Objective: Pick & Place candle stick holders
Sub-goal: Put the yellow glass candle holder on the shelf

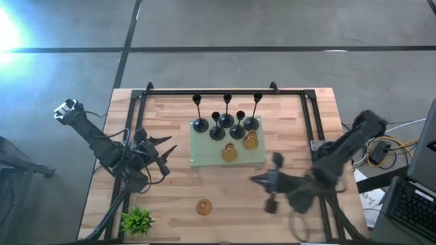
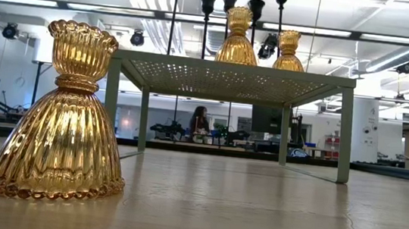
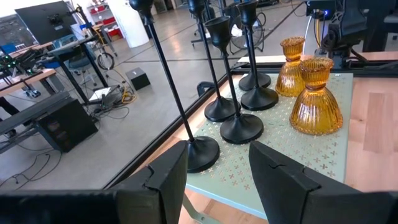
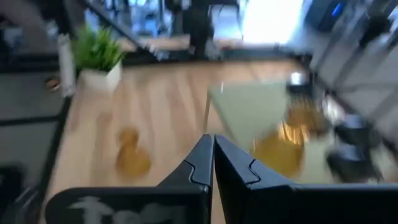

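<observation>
Several black candle stick holders [image 1: 227, 122] with round bases and thin stems stand on a pale green perforated stand [image 1: 204, 156] in the middle of the table. Two amber holders [image 1: 250, 139] [image 1: 229, 153] stand on the stand's near right part. A third amber holder [image 1: 204, 206] [image 2: 63, 115] stands on its base on the bare wood near the front edge. My left gripper [image 1: 170, 144] [image 3: 217, 174] hovers open just left of the stand, pointing at the black holders [image 3: 239, 127]. My right gripper [image 1: 253, 179] [image 4: 212, 158] is shut and empty, above the table in front of the stand, right of the lone amber holder [image 4: 132, 152].
A small green plant [image 1: 137, 220] in a white pot stands at the near left corner. A black rail frame [image 1: 211, 90] runs along the table's far and side edges. Bare wood lies between the stand and the front edge. A person [image 2: 199, 119] is far off in the room.
</observation>
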Controlling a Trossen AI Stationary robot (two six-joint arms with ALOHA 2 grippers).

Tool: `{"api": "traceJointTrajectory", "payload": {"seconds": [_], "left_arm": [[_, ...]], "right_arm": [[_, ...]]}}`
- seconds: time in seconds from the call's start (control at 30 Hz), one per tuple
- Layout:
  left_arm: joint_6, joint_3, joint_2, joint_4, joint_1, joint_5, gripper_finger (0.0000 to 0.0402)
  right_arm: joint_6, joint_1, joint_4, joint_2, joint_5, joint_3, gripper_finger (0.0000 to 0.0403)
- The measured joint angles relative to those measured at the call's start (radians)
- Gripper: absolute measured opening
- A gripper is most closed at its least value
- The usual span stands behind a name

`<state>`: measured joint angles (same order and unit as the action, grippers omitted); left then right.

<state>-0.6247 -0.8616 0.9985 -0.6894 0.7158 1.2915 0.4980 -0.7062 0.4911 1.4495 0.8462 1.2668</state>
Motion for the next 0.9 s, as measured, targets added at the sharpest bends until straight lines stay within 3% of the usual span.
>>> {"api": "traceJointTrajectory", "payload": {"seconds": [0.13,0.23,0.47,0.7,0.9], "left_arm": [[0.0,0.0,0.0,0.001,0.0,0.0,0.0177],[0.0,0.0,0.0,0.0,0.001,0.0,0.0177],[0.0,0.0,0.0,0.0,0.001,0.0,0.0177],[0.0,0.0,0.0,0.0,0.0,0.0,0.0177],[0.0,0.0,0.0,0.001,0.0,0.0,0.0177]], "right_arm": [[0.242,-0.102,0.262,-0.122,-0.04,-0.071,0.0008],[0.295,-0.151,0.256,-0.211,-0.064,-0.18,0.0008],[0.265,-0.163,-0.168,-0.436,-0.237,-0.56,0.0008],[0.014,-0.062,-0.917,-0.593,-0.538,-0.974,0.0008],[0.006,0.117,-1.053,-0.645,-0.719,-1.146,0.0008]]}}
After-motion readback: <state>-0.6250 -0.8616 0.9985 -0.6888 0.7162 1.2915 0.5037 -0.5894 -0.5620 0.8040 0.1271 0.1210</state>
